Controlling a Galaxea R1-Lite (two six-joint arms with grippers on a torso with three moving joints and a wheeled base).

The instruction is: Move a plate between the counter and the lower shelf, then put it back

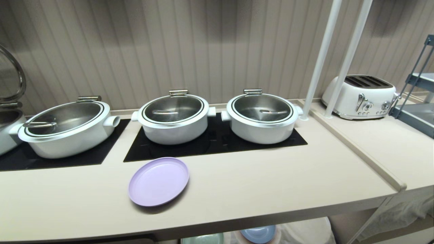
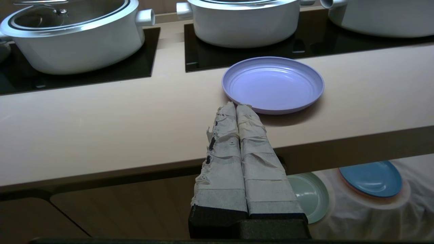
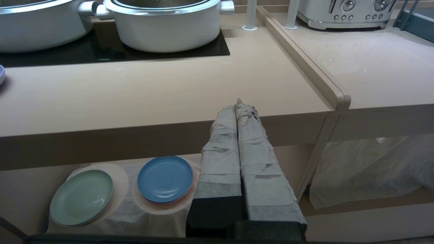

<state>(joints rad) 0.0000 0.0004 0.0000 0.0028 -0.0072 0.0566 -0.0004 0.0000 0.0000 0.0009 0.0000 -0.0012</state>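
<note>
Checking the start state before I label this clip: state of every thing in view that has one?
purple plate: flat on the counter, empty, not held
left claw: shut, empty, near the plate's rim
right claw: shut, empty
three white pots: lids on, on the cooktop panels
blue plate: on the cloth-covered lower shelf
green plate: on the same shelf

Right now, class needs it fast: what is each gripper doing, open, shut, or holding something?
Left gripper: shut, holding nothing, before the counter edge.
Right gripper: shut, holding nothing.
</note>
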